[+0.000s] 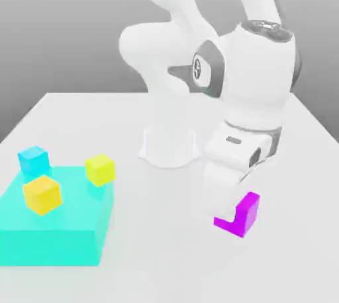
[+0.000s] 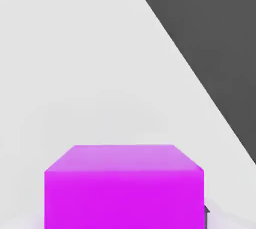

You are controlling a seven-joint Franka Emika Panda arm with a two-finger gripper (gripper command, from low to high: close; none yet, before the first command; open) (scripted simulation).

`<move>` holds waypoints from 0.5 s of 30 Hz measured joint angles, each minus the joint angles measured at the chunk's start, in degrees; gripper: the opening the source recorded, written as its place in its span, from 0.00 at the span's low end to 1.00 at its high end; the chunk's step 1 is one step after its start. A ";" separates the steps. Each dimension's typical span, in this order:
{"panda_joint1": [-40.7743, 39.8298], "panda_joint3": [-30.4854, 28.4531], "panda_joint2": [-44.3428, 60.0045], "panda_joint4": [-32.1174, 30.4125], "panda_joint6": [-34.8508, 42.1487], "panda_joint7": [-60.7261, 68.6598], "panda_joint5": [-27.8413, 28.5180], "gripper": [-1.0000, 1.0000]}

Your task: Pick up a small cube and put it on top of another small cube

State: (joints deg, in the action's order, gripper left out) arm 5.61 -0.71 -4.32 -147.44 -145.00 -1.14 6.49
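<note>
Magenta cube [image 1: 242,216] well back from the bench's [image 1: 165,255] front edge, my claw [image 1: 225,210] clamped on it, cyan cube [image 1: 33,159] well apart by the far corner of the turquoise block [image 1: 53,239], two yellow cubes [image 1: 42,194] on that block, I see.

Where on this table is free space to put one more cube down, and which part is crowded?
Free: the white table between the turquoise block and the magenta cube, and the table's far part at the exterior view's left, behind the cyan cube. Crowded: the block's top, bearing two yellow cubes, and around the gripper and robot base.
</note>
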 joint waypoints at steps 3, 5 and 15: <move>-4.35 -4.84 -3.34 -0.04 3.17 8.95 0.13 0.00; -7.22 -8.59 -5.31 -0.11 5.13 14.51 0.39 0.00; -17.02 -23.79 -5.65 -2.05 5.07 36.09 -0.75 0.00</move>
State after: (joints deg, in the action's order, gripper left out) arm -11.42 -24.50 -9.97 -149.48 -139.93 34.95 5.75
